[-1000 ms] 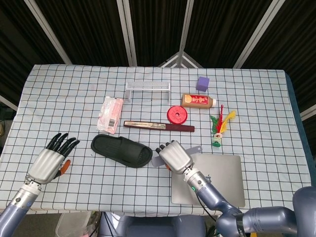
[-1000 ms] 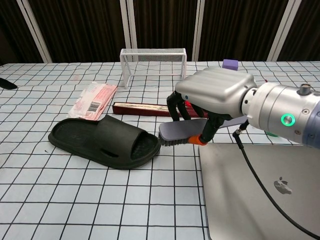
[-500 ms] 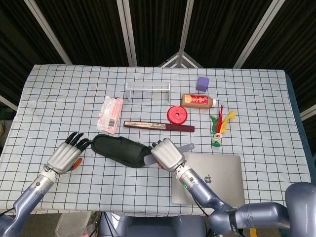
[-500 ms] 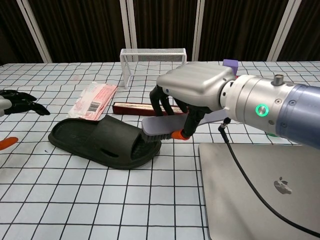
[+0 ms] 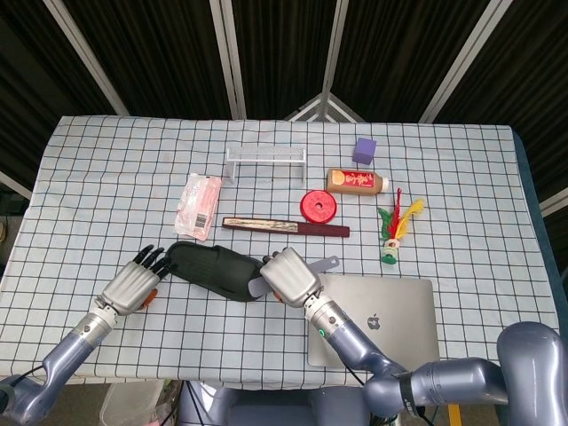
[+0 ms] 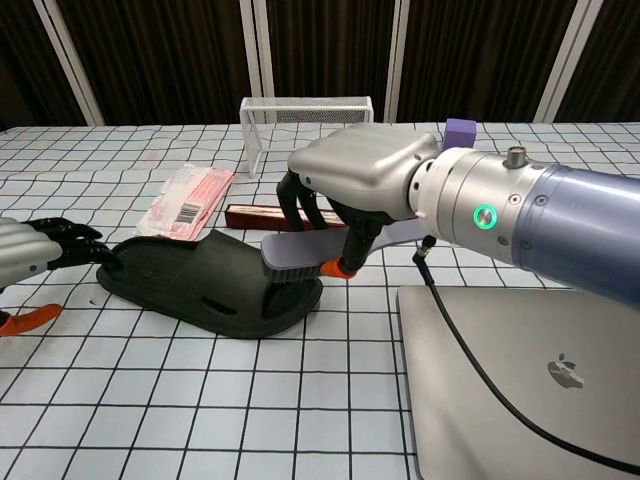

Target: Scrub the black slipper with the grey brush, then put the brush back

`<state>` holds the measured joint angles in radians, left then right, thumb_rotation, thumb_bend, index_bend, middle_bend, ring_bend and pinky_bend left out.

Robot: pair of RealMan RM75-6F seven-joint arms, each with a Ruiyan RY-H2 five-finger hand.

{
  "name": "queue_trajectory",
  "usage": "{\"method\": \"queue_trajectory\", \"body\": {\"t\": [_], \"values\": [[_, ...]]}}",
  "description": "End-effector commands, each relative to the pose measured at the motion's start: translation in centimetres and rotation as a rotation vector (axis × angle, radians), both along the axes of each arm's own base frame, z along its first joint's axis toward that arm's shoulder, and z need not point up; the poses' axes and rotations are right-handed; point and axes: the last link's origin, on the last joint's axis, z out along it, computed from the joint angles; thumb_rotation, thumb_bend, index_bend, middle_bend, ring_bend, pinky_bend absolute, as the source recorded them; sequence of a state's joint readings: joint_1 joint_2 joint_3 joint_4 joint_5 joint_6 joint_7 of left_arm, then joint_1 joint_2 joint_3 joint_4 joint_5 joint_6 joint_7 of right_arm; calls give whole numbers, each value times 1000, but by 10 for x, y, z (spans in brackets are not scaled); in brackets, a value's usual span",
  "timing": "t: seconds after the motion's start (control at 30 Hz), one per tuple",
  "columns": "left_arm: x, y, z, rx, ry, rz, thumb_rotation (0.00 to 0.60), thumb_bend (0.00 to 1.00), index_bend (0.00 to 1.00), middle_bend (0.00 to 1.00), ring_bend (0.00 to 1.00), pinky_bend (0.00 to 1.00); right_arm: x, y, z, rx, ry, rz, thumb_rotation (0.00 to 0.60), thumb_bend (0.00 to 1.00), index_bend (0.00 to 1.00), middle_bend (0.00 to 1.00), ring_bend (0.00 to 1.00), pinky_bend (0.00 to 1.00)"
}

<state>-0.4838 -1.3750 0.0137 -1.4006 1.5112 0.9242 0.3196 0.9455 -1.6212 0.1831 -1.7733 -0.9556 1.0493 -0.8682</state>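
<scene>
Chest view, right hand fingers holding grey brush, bristles just above ribbed black slipper, left hand fingers spread

Lab: black curtains, gridded table, robot arms

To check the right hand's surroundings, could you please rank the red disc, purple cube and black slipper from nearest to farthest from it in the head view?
Measured from the right hand:
1. Black slipper, directly left, nearest.
2. Red disc, behind, slightly right.
3. Purple cube, far back right.
</scene>
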Motion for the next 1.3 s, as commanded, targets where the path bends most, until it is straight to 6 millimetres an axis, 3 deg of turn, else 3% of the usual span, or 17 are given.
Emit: {"method": "queue_trajectory", "body": {"t": [0.03, 0.13, 0.6, 0.97, 1.3], "values": [[-4, -1, -6, -18, 21, -3, 600, 705, 193, 93, 11, 29, 0, -1, 0, -1, 2, -4, 600, 728, 785, 698, 553, 618], [-8, -3, -9, -36, 41, 6, 600, 746, 213, 74, 0, 29, 1, -3, 0, -3, 6, -8, 600, 728, 785, 698, 553, 617], [-14, -2, -11, -65, 69, 33, 600, 744, 159, 65, 0, 29, 14, -5, -5, 5, -29, -12, 600, 729, 785, 698, 553, 618], [-7, 1, -12, -64, 53, 1, 600, 728, 168, 68, 0, 16, 43, 2, -24, -23, -88, 1, 600, 729, 785, 698, 553, 618], [-4, 1, -11, -60, 44, -13, 600, 727, 168, 70, 0, 16, 53, 6, -50, -46, -31, 39, 600, 729, 785, 701, 559, 623]]}}
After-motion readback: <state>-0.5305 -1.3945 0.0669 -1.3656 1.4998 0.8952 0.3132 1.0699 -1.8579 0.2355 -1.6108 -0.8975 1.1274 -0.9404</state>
